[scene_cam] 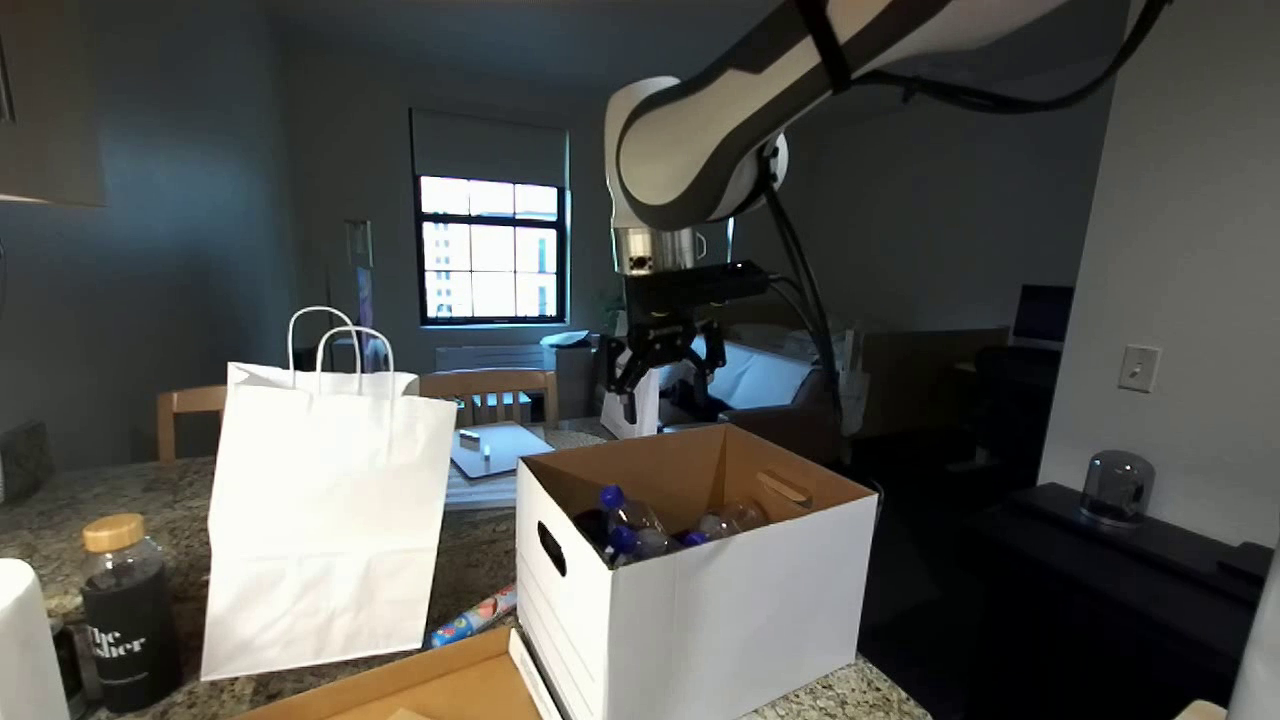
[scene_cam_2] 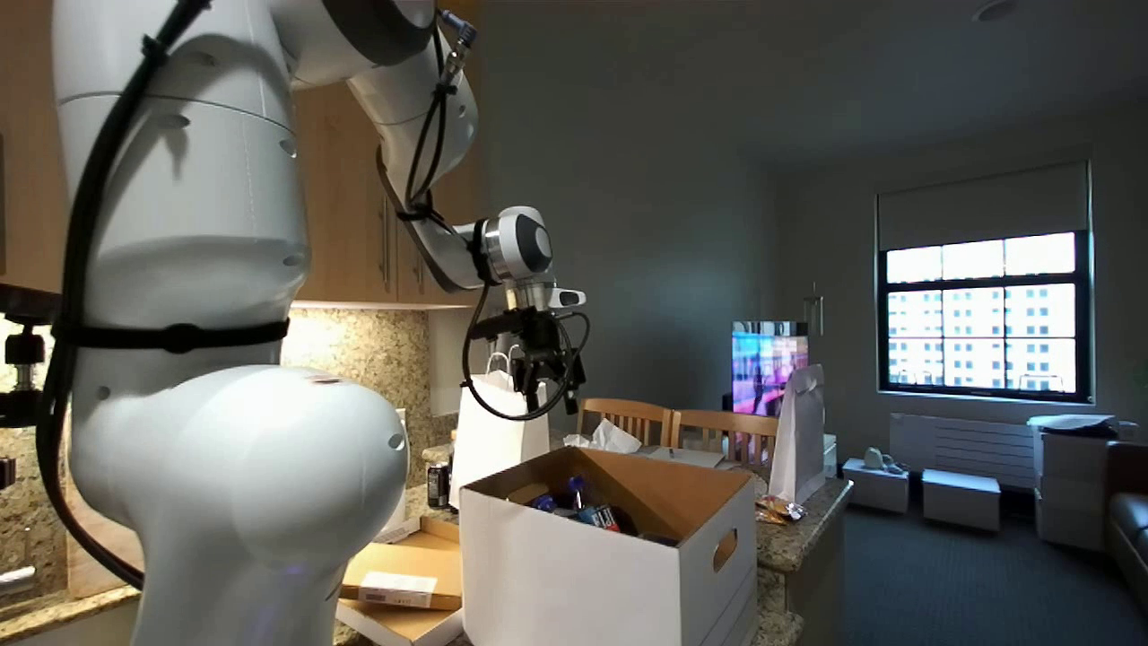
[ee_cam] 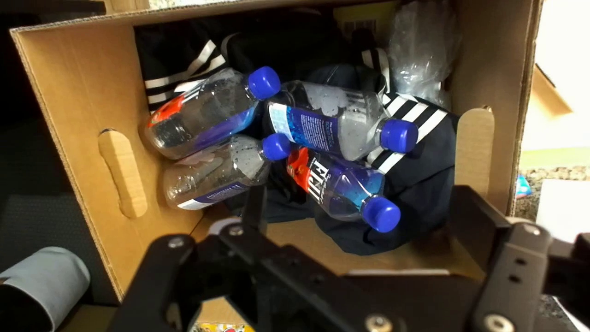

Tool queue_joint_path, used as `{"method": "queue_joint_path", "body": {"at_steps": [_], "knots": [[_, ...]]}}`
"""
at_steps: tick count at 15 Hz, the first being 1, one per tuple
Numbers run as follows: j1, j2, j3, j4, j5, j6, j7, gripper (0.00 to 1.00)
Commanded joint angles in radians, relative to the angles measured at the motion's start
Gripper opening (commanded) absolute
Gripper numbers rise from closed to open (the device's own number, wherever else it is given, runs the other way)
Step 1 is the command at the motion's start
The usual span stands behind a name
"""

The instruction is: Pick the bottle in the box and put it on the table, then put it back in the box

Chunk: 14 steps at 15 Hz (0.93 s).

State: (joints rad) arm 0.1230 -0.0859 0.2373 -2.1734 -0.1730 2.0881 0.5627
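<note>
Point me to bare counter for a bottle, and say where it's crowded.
In an exterior view, bare counter shows between the white paper bag and the box, behind the colorful pack. A second patch lies behind the wood-lidded container, beside the bag. Crowded: the foreground, under a cardboard tray, and the box, where blue-capped bottles lie among dark fabric.

In an exterior view my gripper [scene_cam: 672, 386] hung above the box [scene_cam: 740, 610], which stood on the counter [scene_cam: 845, 695] with the paper bag [scene_cam: 325, 520] to its left, the jar [scene_cam: 130, 640] left of that, and a cardboard tray [scene_cam: 460, 690] before the bag. Through the wrist view I saw bottles [ee_cam: 329, 120] in the box, two at left and two at right, on and beside cloth [ee_cam: 424, 180].
</note>
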Motion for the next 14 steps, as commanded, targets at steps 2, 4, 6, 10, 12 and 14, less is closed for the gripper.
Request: {"method": "queue_joint_path", "body": {"at_steps": [2,4,6,10,12,14], "knots": [[0.013,0.126,-0.030,0.124,-0.015,-0.016,0.042,1.00],[0.028,0.162,-0.036,0.145,-0.009,-0.027,0.035,1.00],[0.042,0.197,-0.043,0.162,-0.009,-0.042,0.026,1.00],[0.073,0.246,-0.061,0.164,-0.047,-0.043,0.030,1.00],[0.086,0.268,-0.074,0.161,-0.063,-0.029,0.043,1.00],[0.094,0.286,-0.084,0.161,-0.064,-0.016,0.053,1.00]]}}
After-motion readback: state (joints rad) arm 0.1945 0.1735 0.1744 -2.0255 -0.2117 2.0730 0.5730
